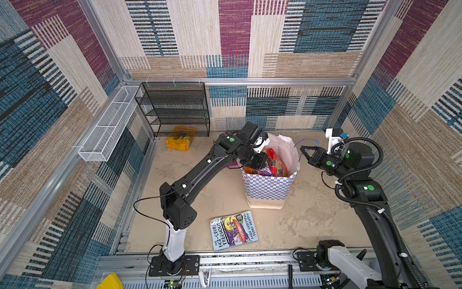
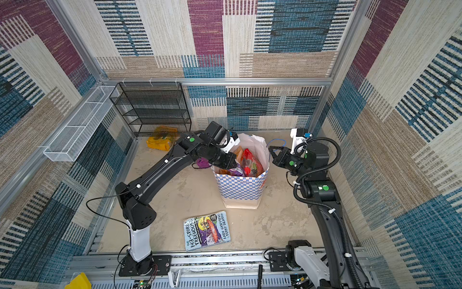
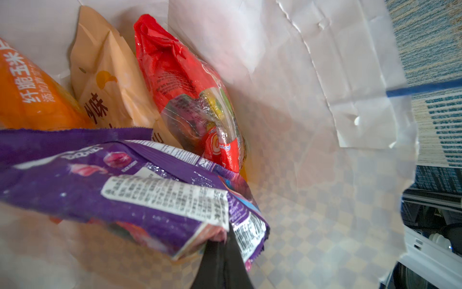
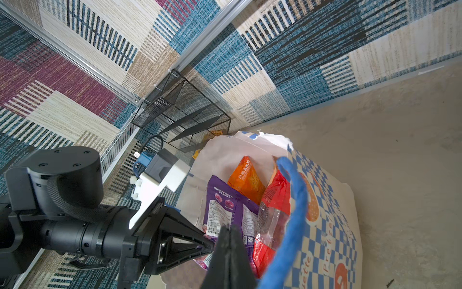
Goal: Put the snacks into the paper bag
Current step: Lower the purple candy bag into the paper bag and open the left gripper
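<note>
At the far left, a yellow packet (image 1: 178, 143) lies on the bench (image 1: 200, 190) at the foot of the black mesh rack (image 1: 172, 110), and a loose purple packet (image 2: 203, 163) lies near the upright paper bag (image 1: 268, 190). The left tool (image 3: 222, 246) is clamped on a corner of the held purple packet (image 3: 120, 190) inside the bag mouth, beside an orange packet (image 3: 30, 100), a pale orange packet (image 3: 107, 87) and a red packet (image 3: 180, 82). The right tool (image 4: 229, 231) is fully closed beside the blue cord handle (image 4: 292, 212); I cannot tell whether it grips the cord.

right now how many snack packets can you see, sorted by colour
purple packets: 2
red packet: 1
orange packet: 1
pale orange packet: 1
yellow packet: 1
total in view: 6
</note>
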### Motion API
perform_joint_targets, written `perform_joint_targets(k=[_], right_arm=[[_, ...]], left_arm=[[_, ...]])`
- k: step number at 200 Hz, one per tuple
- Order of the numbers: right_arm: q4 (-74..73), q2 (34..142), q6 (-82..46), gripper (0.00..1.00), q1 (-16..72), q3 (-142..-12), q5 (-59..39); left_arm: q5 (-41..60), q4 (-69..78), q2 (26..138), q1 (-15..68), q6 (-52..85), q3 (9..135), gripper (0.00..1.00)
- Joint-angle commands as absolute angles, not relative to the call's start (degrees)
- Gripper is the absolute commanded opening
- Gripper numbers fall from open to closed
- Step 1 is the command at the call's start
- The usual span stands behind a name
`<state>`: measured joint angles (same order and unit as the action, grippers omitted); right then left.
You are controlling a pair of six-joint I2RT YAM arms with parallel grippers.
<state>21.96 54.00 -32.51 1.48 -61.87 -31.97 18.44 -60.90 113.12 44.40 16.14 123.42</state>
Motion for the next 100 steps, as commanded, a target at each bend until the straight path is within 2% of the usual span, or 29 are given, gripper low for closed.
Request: perform_joint_targets(k=[1,27,44,81,100], right_arm=[[16.38,54.00,-32.70,0.03,1.58,-62.42,-33.22],[16.60,53.80,-32.52,0.03,1.60,-62.67,-32.97],[16.64,53.83,-32.52,0.03,1.58,-62.75,-32.85],[16.50,53.94,-32.52,0.03,1.58,-63.15,-32.77],[16.52,53.95,-32.52,0.03,1.58,-63.35,-32.89]], left_arm=[[17.59,-62.51,113.53,44.42,16.25,124.85,0.08],[13.96,-62.41,110.72,44.47,16.27,127.29,0.24],[12.96,-62.23,108.61,44.54,15.52,128.22,0.31],[8.09,-61.71,104.90,44.54,13.95,127.65,0.40],[5.78,-61.89,104.81,44.49,13.20,127.18,0.38]])
